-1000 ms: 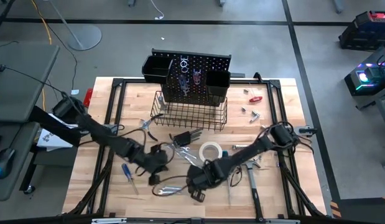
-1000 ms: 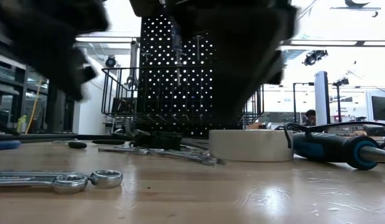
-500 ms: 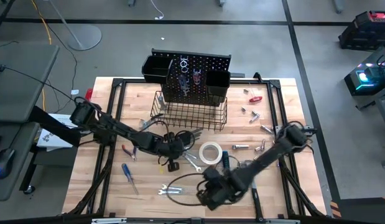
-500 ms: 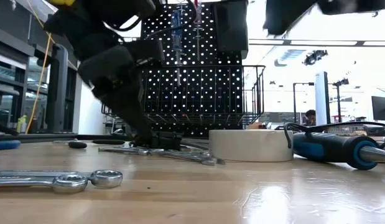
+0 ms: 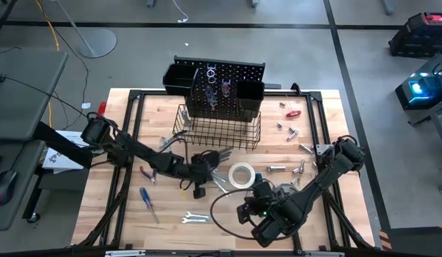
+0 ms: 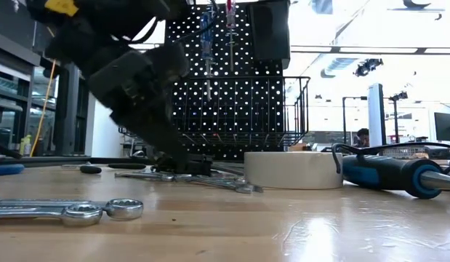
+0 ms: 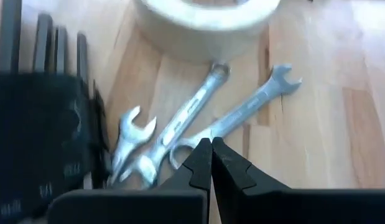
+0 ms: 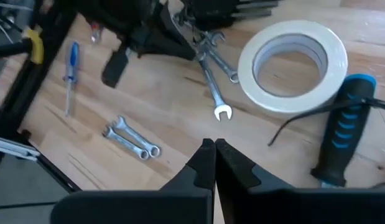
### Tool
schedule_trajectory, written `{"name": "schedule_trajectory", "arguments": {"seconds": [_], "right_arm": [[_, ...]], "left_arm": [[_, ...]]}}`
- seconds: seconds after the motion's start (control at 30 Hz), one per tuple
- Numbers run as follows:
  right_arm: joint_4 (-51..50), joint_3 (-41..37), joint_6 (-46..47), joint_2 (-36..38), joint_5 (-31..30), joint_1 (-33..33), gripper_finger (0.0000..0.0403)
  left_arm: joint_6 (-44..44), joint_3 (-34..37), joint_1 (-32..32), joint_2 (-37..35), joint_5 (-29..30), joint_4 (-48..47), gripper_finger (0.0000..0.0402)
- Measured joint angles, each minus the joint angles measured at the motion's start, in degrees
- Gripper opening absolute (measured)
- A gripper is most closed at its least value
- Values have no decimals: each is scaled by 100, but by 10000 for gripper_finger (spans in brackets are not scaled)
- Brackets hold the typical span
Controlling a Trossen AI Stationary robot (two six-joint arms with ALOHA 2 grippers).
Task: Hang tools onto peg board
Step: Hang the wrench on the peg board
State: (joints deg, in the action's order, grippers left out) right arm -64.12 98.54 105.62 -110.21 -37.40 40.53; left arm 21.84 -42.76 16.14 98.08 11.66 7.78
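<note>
Left gripper (image 7: 211, 163), jaws shut and empty, sits low over silver wrenches (image 7: 198, 124) near the tabletop's middle, just beside the white tape roll (image 5: 241, 173). Right gripper (image 8: 214, 163), jaws shut and empty, hangs above the front half of the tabletop. Peg board (image 5: 224, 88) stands at the rear edge.

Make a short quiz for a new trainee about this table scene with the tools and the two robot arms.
1. True or false: the left hand is shut, just above silver open-ended wrenches.
2. What lies right beside the white tape roll in the right wrist view? A) a blue-and-black handled tool; B) a red cup.
3. Fill in: the upright black pegboard bears a black wire ____ in front.

Key: 1 true; 2 A; 3 basket.
</note>
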Motion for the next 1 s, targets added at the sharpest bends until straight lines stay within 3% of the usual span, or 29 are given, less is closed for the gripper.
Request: {"name": "schedule_trajectory", "arguments": {"seconds": [0.4, 1.0], "right_arm": [[44, 0, -118, 0, -130, -129, 0], [10, -2, -405, -2, 100, -305, 0]], "left_arm": [[198, 203, -9, 0, 110, 547, 0], [210, 276, -37, 131, 264, 452, 0]]}}
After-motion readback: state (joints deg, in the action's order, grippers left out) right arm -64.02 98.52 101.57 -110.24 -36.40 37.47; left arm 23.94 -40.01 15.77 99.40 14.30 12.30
